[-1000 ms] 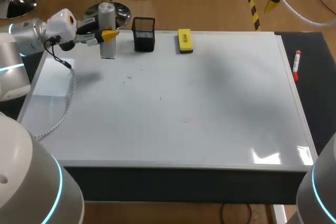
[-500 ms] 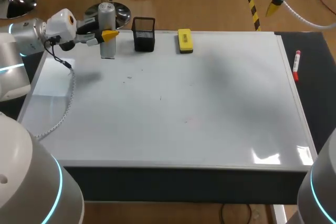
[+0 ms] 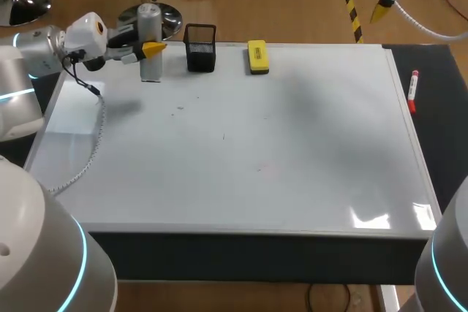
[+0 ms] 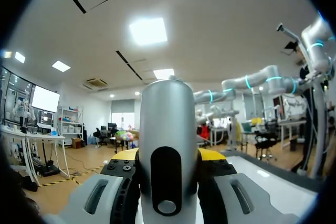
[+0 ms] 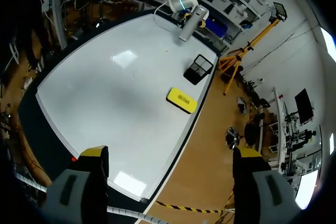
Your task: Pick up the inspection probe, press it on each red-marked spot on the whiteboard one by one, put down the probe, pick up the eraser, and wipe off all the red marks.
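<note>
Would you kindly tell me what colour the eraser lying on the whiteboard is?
Yellow. The eraser shows best in the right wrist view.

Cannot make out any red marks on the whiteboard (image 3: 241, 144) in the head view, only faint specks near the frame's middle. Loses the right hand (image 3: 381, 8) past the top edge at upper right, bar one finger and part of the other's yellow tip. At upper left, hides the far finger of the left hand (image 3: 151, 50) behind the inspection probe (image 3: 150, 67). In the left wrist view, covers most of both yellow tips with the probe clamped between them, and cuts its lower end at the rim
</note>
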Controlling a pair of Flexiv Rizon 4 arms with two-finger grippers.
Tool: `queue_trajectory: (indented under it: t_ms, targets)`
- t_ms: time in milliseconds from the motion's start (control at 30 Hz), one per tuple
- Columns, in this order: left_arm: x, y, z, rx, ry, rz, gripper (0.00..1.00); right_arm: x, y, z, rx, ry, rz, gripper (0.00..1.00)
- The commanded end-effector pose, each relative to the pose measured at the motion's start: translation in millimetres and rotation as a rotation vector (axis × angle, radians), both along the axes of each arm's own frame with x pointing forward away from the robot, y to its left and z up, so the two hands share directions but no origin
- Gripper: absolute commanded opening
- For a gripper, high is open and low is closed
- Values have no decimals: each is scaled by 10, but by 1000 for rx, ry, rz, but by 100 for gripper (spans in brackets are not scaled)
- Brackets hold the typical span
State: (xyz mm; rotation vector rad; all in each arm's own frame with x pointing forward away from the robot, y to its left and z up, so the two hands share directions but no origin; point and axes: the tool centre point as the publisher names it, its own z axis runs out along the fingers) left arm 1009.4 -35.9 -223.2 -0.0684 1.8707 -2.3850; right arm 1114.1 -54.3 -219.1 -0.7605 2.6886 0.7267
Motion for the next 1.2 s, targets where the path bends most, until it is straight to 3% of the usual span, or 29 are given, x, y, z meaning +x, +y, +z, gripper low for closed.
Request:
queue_trajectory:
  t_ms: [33, 433, 933, 1200]
  targets:
    - [135, -88, 16, -8, -18, -26, 0, 10, -4, 8, -5, 2, 3, 100]
    - [497, -316, 311, -11, -99, -98, 0, 10, -4, 8, -5, 2, 3, 100]
    - [864, -684, 622, -94, -144, -190, 0, 10, -4, 8, -5, 2, 3, 100]
    - [982, -899, 542, -128, -115, -232, 0, 10, -4, 8, -5, 2, 3, 100]
